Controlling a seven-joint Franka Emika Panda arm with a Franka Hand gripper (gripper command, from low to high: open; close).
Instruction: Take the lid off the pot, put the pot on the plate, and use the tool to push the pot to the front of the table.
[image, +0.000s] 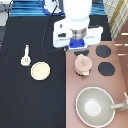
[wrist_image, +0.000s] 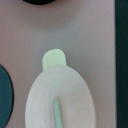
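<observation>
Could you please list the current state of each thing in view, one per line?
gripper: over the stove, just above the pot toward the exterior view's top, holding nothing visible.
lid: on the pot.
pot: on the stove, covered.
plate: bare, on the black table.
tool: lying flat on the table, untouched.
grey sink: empty, set in the counter.

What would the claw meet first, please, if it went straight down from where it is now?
Probably the lid on the pot: the claw hangs just toward the exterior view's top of it, over the stove, though height is unclear.
</observation>
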